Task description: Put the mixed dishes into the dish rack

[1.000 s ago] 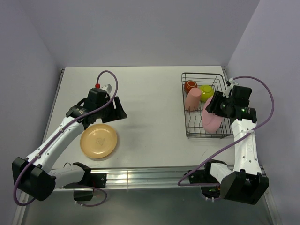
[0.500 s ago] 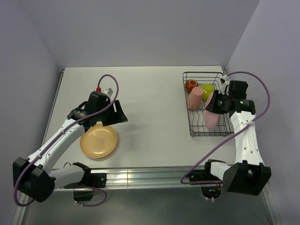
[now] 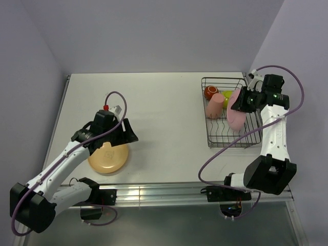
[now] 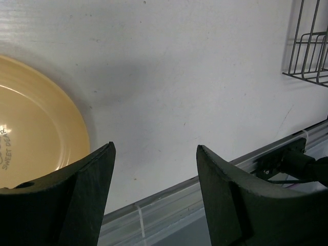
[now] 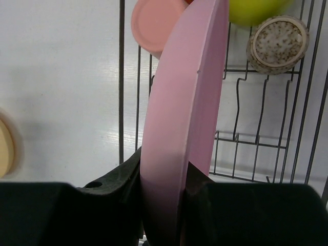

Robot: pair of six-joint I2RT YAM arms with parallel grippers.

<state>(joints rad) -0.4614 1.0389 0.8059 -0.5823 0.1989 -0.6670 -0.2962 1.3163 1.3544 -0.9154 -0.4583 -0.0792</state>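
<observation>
My right gripper is shut on the pink plate, held on edge over the black wire dish rack; the plate fills the right wrist view. In the rack lie the salmon tumbler, the lime-green bowl, the dark red-brown mug and a small grey-beige cup. The pale orange plate lies flat on the table at the left. My left gripper is open over its right edge, the plate showing at the left of the wrist view.
The white table has a metal rail along its near edge. Grey walls close in behind and at both sides. The rack's near corner shows in the left wrist view.
My right gripper has carried the pink plate farther back over the rack and turned it more upright. My left gripper has moved nearer and lower over the orange plate.
</observation>
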